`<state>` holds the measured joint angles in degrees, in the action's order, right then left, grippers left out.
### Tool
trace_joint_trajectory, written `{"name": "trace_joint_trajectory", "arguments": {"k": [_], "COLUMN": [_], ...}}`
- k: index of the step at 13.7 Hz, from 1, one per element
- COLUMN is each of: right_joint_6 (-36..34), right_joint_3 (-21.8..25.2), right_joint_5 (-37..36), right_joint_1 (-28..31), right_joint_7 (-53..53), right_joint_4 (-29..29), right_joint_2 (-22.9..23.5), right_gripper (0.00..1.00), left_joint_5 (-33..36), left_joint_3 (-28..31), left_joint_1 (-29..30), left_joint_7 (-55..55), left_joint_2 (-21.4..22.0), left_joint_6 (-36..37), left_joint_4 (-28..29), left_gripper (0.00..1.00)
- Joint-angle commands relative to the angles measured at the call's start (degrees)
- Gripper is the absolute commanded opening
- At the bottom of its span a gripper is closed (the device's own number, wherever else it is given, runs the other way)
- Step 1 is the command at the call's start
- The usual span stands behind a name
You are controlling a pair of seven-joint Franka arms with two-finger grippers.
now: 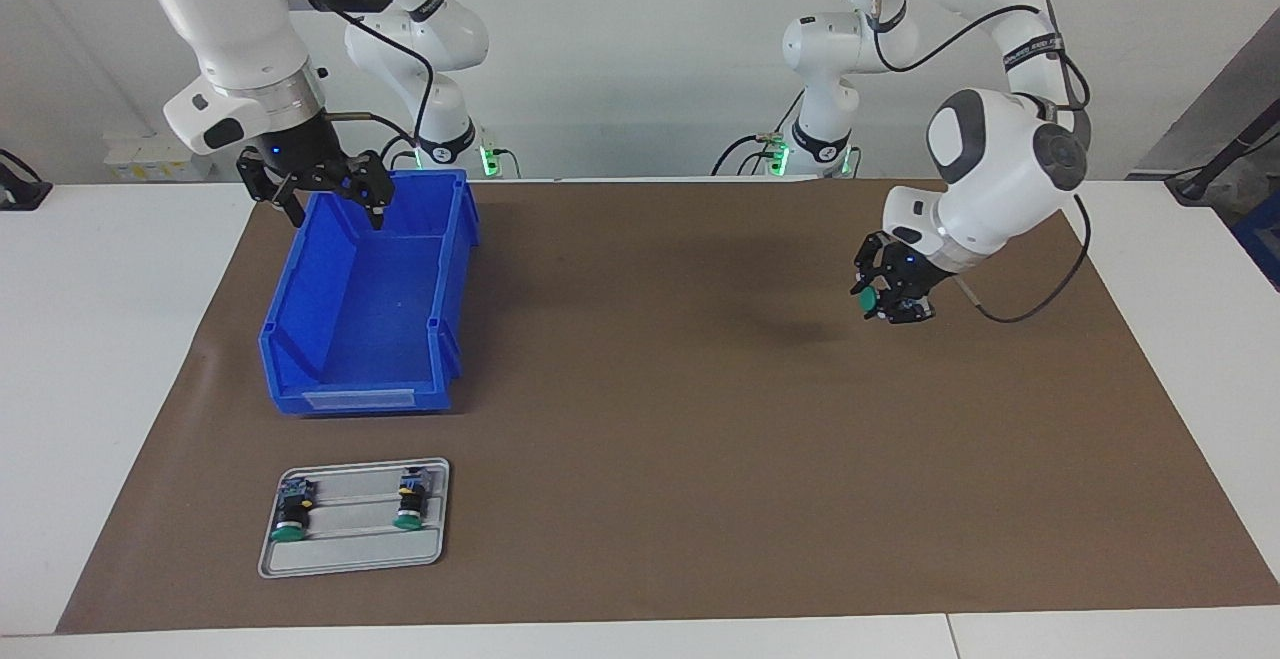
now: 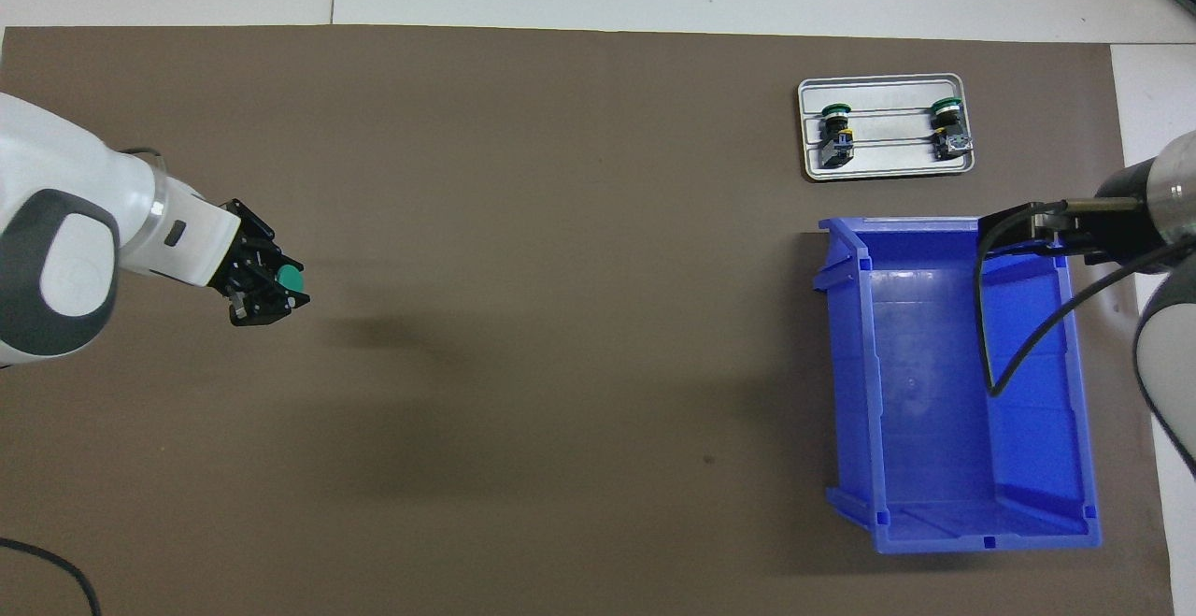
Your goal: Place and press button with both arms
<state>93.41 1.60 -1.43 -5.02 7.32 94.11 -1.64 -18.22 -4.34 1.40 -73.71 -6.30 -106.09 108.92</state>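
My left gripper [image 1: 890, 301] [image 2: 266, 287] hangs over the brown mat toward the left arm's end of the table. It is shut on a button [image 1: 868, 301] [image 2: 291, 277], whose green cap sticks out sideways from the fingers. Two more green-capped buttons [image 1: 292, 517] [image 1: 408, 507] lie on a small grey tray [image 1: 350, 554] [image 2: 888, 167]. My right gripper [image 1: 337, 211] [image 2: 1023, 228] is open and holds nothing, raised over the rim of the blue bin [image 1: 360, 339] [image 2: 934, 466].
The brown mat [image 1: 700, 459] covers most of the white table. The blue bin has nothing in it and stands toward the right arm's end, nearer to the robots than the grey tray. A black cable [image 2: 990, 354] dangles from the right arm over the bin.
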Motion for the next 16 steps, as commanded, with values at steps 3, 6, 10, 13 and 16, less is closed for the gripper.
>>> {"name": "trace_joint_trajectory", "arguments": {"k": [3, 6, 10, 13, 16], "right_joint_6": [-0.16, -0.16, -0.16, -0.16, -0.16], "right_joint_3": [-0.02, -0.02, -0.02, -0.02, -0.02], "right_joint_5": [0.64, 0.64, 0.64, 0.64, 0.64], "right_joint_1": [0.10, 0.19, 0.19, 0.10, 0.19], "right_joint_7": [0.33, 0.42, 0.42, 0.42, 0.42], "right_joint_4": [0.63, 0.63, 0.63, 0.63, 0.63], "right_joint_2": [-0.65, -0.65, -0.65, -0.65, -0.65], "right_gripper": [1.00, 1.00, 1.00, 1.00, 1.00], "left_joint_5": [-13.76, -23.67, -35.10, -48.63, -60.15], "left_joint_3": [-0.50, -0.41, -0.41, -0.41, -0.50], "left_joint_1": [9.93, 13.18, 15.21, 16.18, 14.87], "left_joint_7": [-12.67, -17.42, -25.92, -33.33, -40.86], "left_joint_2": [2.25, 4.18, 6.03, 5.95, 5.68], "left_joint_6": [0.89, -1.91, -7.10, -11.40, -14.67], "left_joint_4": [2.52, 6.90, 13.93, 19.30, 24.65], "left_gripper": [0.06, 0.06, 0.06, 0.07, 0.09]}}
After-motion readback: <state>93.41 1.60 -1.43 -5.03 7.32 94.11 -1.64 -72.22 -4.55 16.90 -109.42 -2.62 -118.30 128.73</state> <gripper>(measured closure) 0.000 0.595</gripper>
